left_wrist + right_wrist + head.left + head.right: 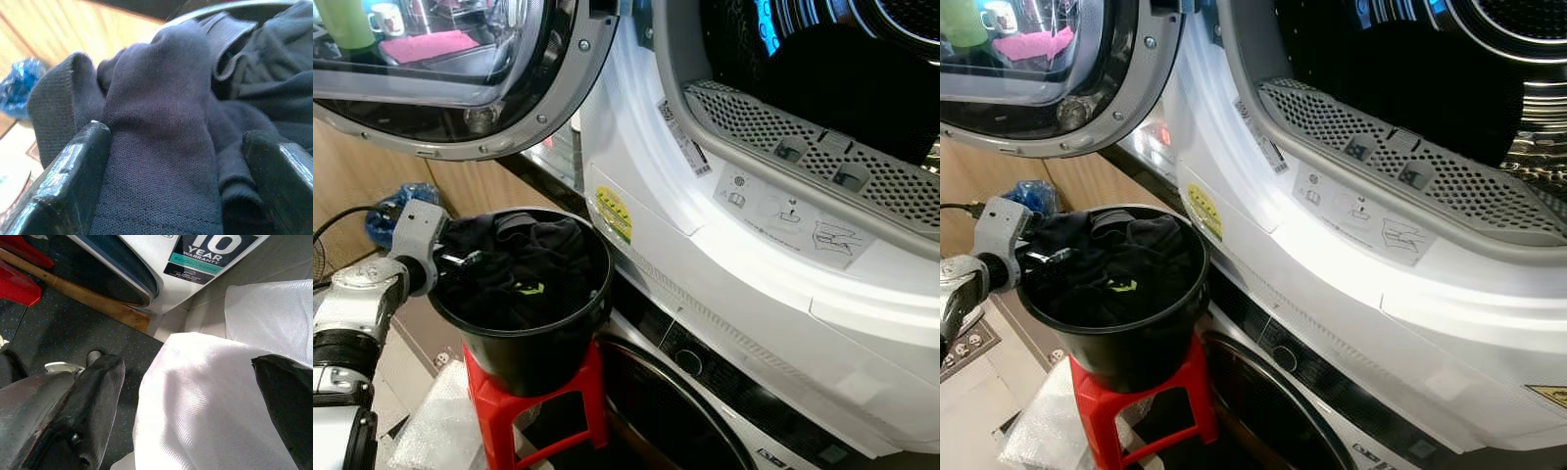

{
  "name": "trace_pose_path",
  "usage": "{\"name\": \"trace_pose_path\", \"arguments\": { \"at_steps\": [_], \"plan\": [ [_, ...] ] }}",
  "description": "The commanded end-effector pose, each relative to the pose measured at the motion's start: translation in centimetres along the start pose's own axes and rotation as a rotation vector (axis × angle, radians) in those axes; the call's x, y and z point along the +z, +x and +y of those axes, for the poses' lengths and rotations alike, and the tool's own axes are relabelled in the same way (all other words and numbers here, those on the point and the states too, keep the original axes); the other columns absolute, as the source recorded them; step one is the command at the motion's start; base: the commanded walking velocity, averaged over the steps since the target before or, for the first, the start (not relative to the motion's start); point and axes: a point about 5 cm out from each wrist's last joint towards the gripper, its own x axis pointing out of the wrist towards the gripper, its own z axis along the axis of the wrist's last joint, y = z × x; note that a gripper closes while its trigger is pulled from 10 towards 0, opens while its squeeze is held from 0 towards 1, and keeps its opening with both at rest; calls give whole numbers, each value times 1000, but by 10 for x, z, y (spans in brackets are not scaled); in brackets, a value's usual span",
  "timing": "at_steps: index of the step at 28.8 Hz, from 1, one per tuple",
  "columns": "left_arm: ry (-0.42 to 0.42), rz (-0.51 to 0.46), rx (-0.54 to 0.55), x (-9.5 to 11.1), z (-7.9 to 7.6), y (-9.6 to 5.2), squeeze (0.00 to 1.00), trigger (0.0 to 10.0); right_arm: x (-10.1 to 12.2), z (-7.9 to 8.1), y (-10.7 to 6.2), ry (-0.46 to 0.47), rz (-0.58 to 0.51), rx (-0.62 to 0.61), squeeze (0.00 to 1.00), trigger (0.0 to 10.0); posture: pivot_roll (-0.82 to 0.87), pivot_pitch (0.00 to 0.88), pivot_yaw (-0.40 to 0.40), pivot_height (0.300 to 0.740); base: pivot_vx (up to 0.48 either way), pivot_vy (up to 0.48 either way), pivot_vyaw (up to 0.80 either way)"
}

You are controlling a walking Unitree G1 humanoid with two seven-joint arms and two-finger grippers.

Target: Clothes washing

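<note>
A black bucket [595, 299] full of dark clothes [524, 269] stands on a red stool [494, 397] in front of a white stacked washer and dryer. The upper drum opening [803, 59] is dark and its round door [460, 88] is swung wide to the left. My left gripper [460, 260] reaches over the bucket's left rim into the clothes. In the left wrist view its two fingers [73, 161] stand apart, open, with a fold of dark navy knit cloth [161, 147] bulging between them. My right gripper [188, 363] hangs low, open, over white sheeting.
The lower machine's dark round door [675, 421] sits right behind the stool. A blue bag [391, 211] lies by the wooden wall at left. Clear bubble wrap [435, 426] lies on the floor beside the stool. White sheeting [210, 406] covers the dark floor near the machine's base.
</note>
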Motion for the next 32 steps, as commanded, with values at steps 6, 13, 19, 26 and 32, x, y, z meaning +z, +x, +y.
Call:
{"name": "trace_pose_path", "arguments": {
  "at_steps": [6, 13, 19, 26, 32],
  "plan": [
    [-41, 92, 50, -14, -3, 4, 0, 10000, -8, 0, -1, -8, 21, -1, 0, 10000, -11, 152, -66, 740, 0, 0, 0],
    [-171, 132, 68, -24, -10, 8, 0, 10000, -11, 0, -2, -8, 29, -4, 0, 10000, -15, 156, -64, 740, 0, 0, 0],
    [-259, 131, 126, -28, -9, 9, 0, 4157, -12, -1, -2, -10, 31, -8, 0, 10000, -18, 160, -64, 740, 0, 0, 0],
    [-295, 128, 117, -27, -11, 11, 0, 0, -12, 0, -2, -13, 34, -6, 0, 10000, -18, 161, -65, 740, 0, 0, 0],
    [-308, 123, 117, -27, -12, 11, 0, 0, -13, 0, -2, -16, 38, -7, 0, 10000, -19, 162, -66, 740, 0, 0, 0]
  ]
}}
